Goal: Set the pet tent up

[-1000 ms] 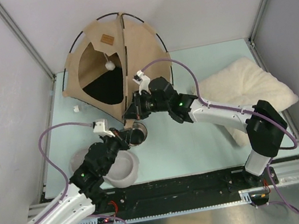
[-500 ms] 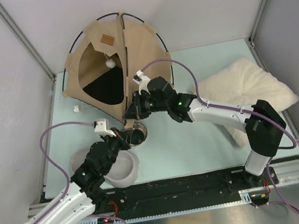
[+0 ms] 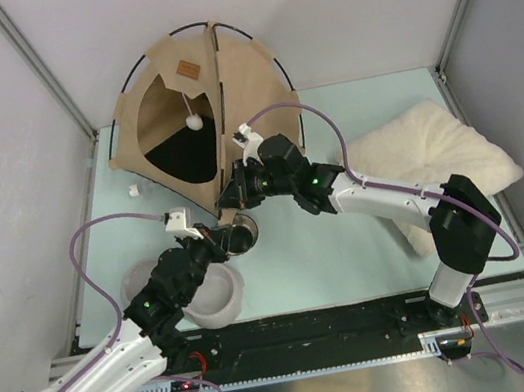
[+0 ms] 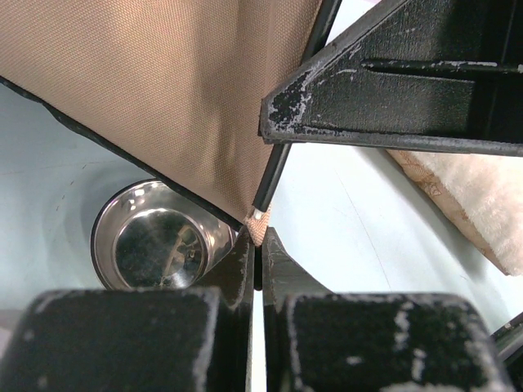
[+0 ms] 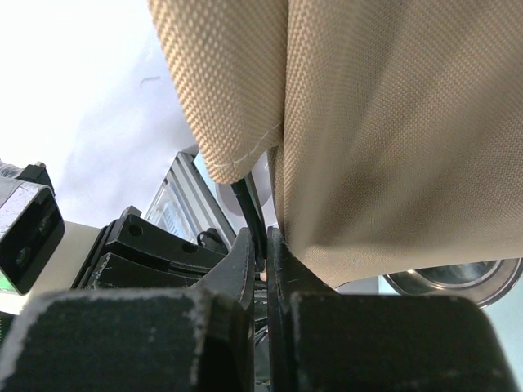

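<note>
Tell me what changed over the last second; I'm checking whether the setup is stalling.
Only the white pompom sits slightly lower in the doorway. The left gripper and right gripper keep their jaws shut on the pet tent's near corner; bowl and pillow unmoved.

Pale mint-green tabletop [image 3: 333, 254] carries it all. On the far left part stands the tan fabric pet tent [image 3: 246, 77], doorway facing left. At the near left sits the grey double pet bowl [image 3: 215, 301], a shiny steel dish [image 4: 155, 245] on the table next to it, just beside the tent's near corner. Over on the right, a cream fluffy pillow [image 3: 429, 161] lies flat, reaching the right edge. One small white bit [image 3: 132, 190] lies alone, left of the tent.
</note>
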